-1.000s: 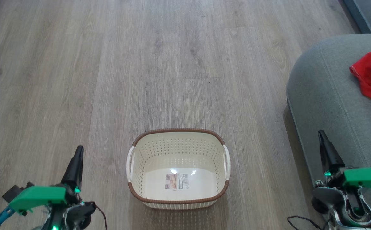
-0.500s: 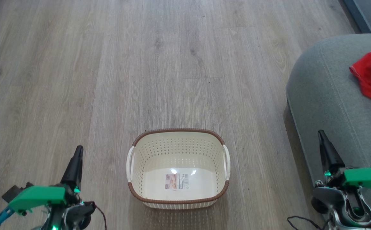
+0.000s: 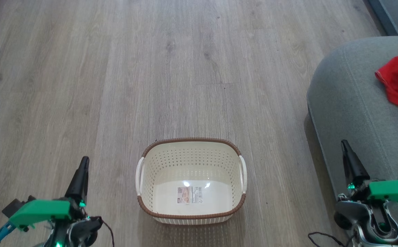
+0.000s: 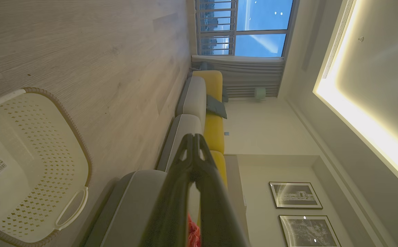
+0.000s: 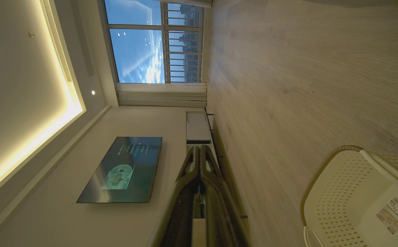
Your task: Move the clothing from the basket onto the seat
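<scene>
Head view: the basket (image 3: 191, 140) stands on the floor (image 3: 151, 68), empty but for its label (image 3: 189, 195). The clothing (image 3: 396, 85) lies bunched on the seat (image 3: 350, 103), right of the basket and farther off. It shows no clear long axis. The left jaws left of the basket and the right jaws right of it are pressed together on nothing. The right arm is nearer, and nothing bars its way.

Left wrist view: past the basket (image 4: 48, 144) lies the seat (image 4: 130, 206) with a red scrap of clothing (image 4: 192, 235).

Right wrist view: the basket (image 5: 339, 185) is bare, so the task is not done yet.

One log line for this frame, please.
basket: empty | clothing: on seat | left hand: shut, empty | right hand: shut, empty | task: not done yet
</scene>
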